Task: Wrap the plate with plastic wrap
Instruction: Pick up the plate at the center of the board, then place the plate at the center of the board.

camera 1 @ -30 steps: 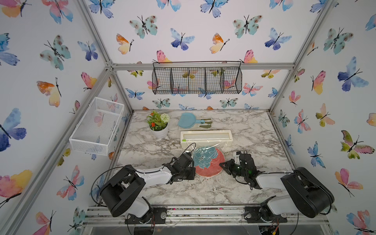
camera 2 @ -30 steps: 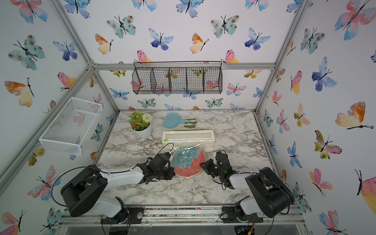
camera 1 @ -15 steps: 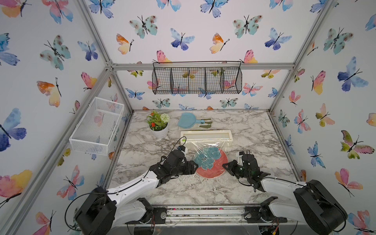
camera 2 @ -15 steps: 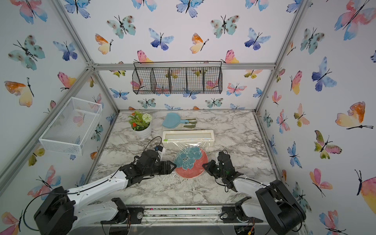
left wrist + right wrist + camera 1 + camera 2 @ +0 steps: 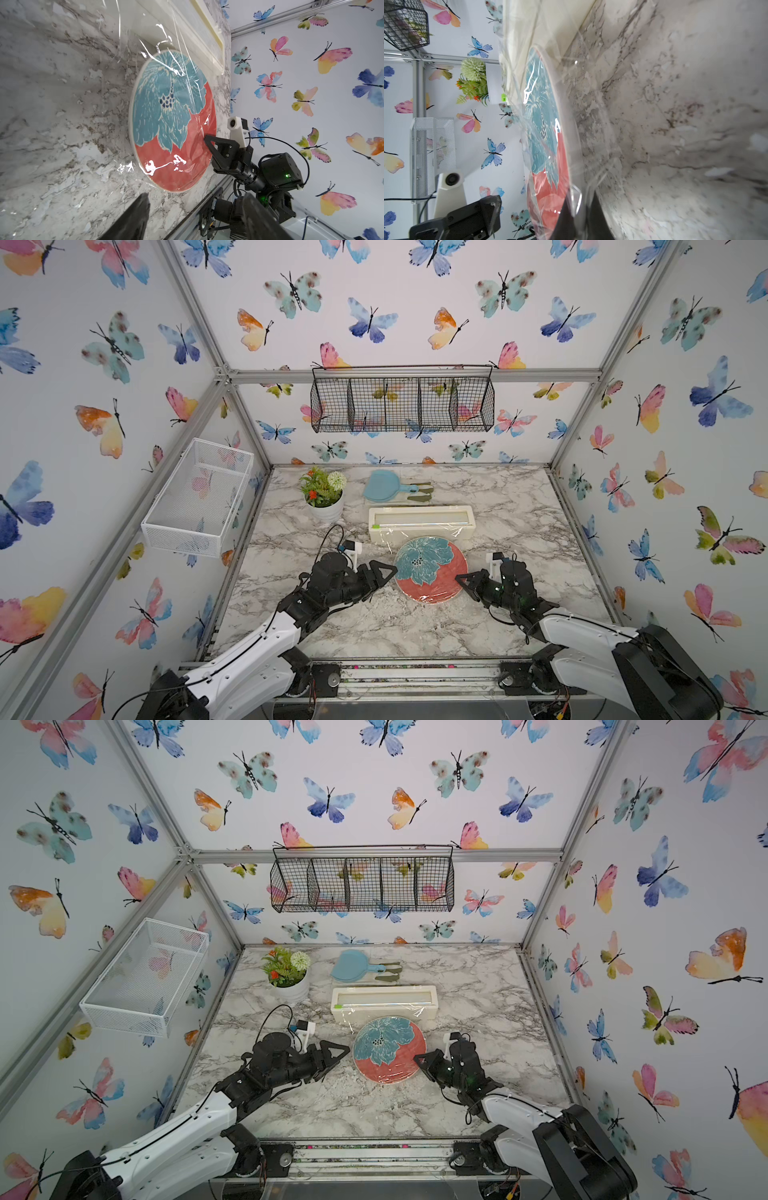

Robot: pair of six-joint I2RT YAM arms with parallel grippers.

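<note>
**Top views.** Found the plate (image 5: 430, 576) lying flat on the marble tabletop (image 5: 519, 510), just in front of the cream dispenser box (image 5: 419, 516), far rim close against the box front. Same placing of the plate (image 5: 388, 1050) in both top views. Noted the plastic wrap (image 5: 415, 533) leading from the box, down its front and across the plate, with glossy creases over the red part. Logged the left gripper (image 5: 384, 578) just beside the plate's left rim, jaws spread apart, nothing between them. Logged the right gripper (image 5: 417, 1060) at the plate's right rim, jaws drawn together. Behind the box: potted plant (image 5: 322, 493) and light blue paddle-shaped dish (image 5: 380, 491).

**Left wrist view.** Saw the plastic wrap (image 5: 153, 166) draped over most of the plate face and spilling past the rim onto the tabletop, with bright glints near the red edge. Saw one dark left finger (image 5: 135, 218) well apart from its partner, only bare tabletop between. Saw the right gripper (image 5: 207, 139) at the opposite rim, jaws closed.

**Right wrist view.** Saw the plate (image 5: 546, 135) nearly edge-on under crinkled film. Noted the plastic wrap (image 5: 577, 195) bunched and pinched between the right jaws, right at the rim. Spotted the green tab (image 5: 503, 97) at the box end. Left gripper (image 5: 467, 218) across the plate; cannot tell if touching the film.
</note>
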